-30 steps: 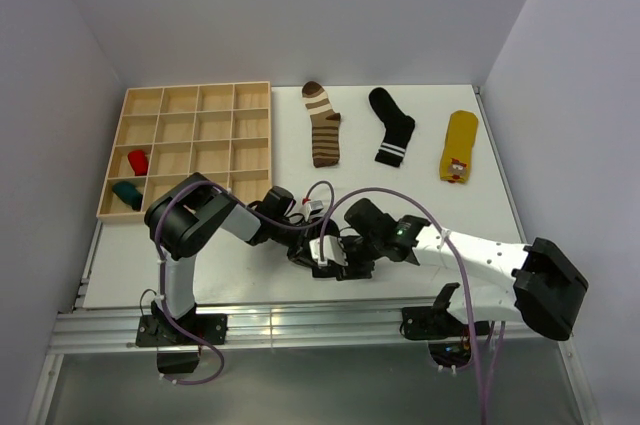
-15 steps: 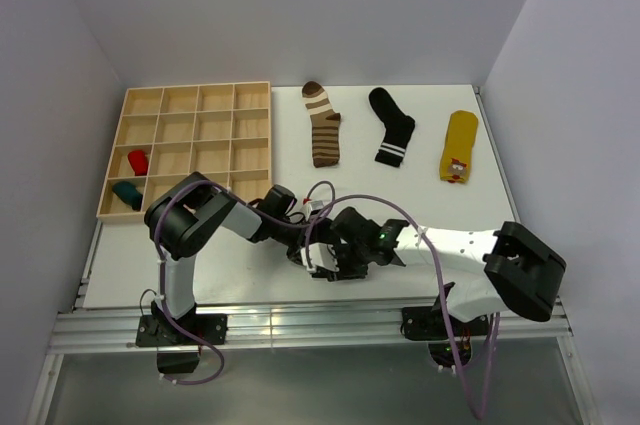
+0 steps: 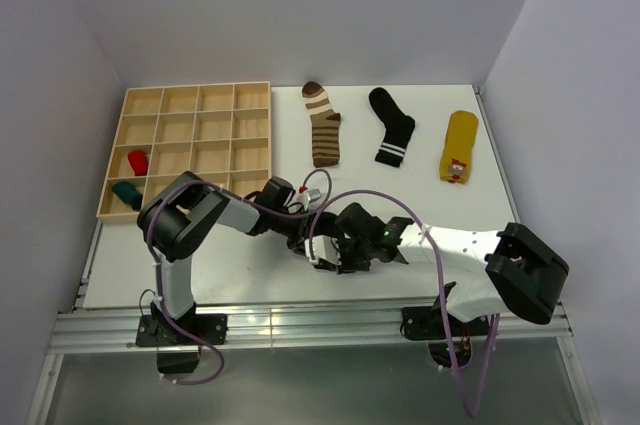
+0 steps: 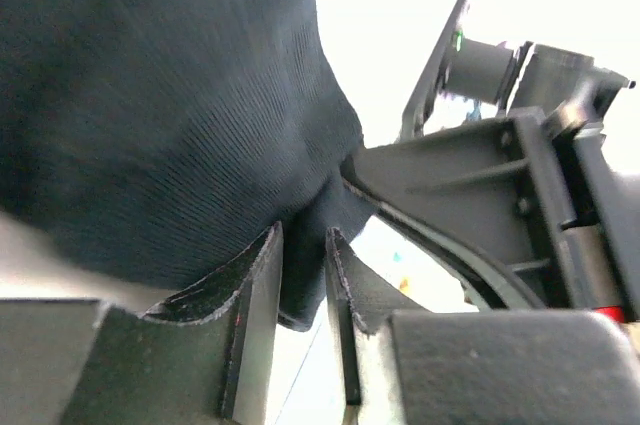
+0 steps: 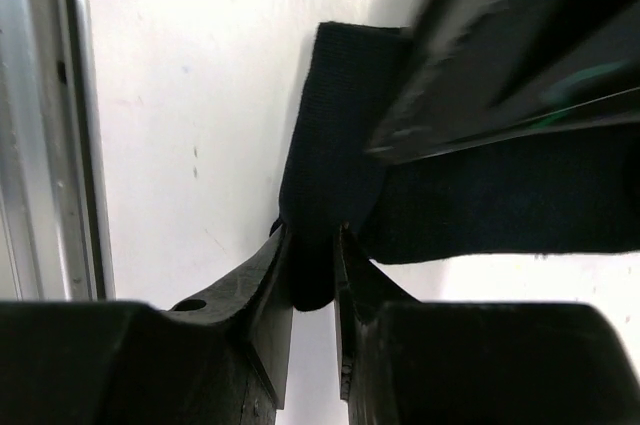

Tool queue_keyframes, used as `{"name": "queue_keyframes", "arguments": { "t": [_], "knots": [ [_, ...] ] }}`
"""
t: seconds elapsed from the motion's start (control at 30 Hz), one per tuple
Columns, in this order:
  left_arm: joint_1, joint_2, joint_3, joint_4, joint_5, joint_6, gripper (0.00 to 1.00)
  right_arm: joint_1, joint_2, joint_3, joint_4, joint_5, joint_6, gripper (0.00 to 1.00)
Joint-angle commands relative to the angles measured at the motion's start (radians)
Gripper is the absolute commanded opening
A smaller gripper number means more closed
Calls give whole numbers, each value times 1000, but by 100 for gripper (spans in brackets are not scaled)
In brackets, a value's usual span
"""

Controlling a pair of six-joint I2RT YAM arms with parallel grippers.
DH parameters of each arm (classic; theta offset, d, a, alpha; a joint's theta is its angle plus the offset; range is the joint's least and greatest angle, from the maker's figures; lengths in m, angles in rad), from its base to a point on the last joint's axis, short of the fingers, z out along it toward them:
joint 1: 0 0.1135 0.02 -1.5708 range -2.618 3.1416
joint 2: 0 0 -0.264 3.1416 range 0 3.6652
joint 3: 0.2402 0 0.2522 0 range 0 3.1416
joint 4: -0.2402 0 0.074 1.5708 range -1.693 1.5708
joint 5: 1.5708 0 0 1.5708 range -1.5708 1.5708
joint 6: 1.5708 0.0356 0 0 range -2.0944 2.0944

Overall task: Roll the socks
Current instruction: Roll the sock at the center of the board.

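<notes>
Since 1 second ago the left arm has swung its elbow outward to the left. The left gripper is opening, letting go of the plain black sock, near the front centre of the table. Just beside it, the right gripper pinches the sock's edge for rolling. Only the 2 wrist views show this; from above the grippers hide the sock.

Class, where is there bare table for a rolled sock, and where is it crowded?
Free: the table nearside of the brown striped sock and of the yellow sock. Crowded: where left pincer and right pincer are at the plain black sock.
</notes>
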Motion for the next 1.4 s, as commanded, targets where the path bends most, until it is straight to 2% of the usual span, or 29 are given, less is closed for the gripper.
{"name": "queue_keyframes", "arguments": {
  "t": [0.0,0.2,0.33,0.53,0.7,0.83,0.93,0.97,1.07,1.17,1.37],
  "knots": [
    [38,-34,48,55,-95,-2,30,-19,-26,-57,-86,44,7,15],
    [63,-46,48,173,-130,-65,30,-49,-27,-54,-138,18,-2,15],
    [90,-115,-32,229,-211,-82,27,-95,31,12,-224,-41,-48,15],
    [129,-293,-173,350,-360,-105,22,-220,184,209,-433,-140,-138,15],
    [126,-419,-222,327,-417,-24,20,-278,359,386,-626,-206,-219,15],
    [98,-541,-345,405,-526,1,12,-324,529,568,-817,-312,-284,15],
    [44,-589,-388,408,-607,62,14,-344,651,669,-908,-344,-312,16],
    [-12,-614,-384,361,-677,129,18,-353,680,690,-922,-361,-318,16],
    [-151,-619,-350,292,-771,241,23,-364,766,765,-984,-390,-324,16],
    [-239,-580,-333,296,-836,296,33,-370,833,820,-1013,-404,-306,17],
    [-357,-468,-258,281,-931,433,43,-381,924,895,-1076,-439,-292,17]
  ]
}}
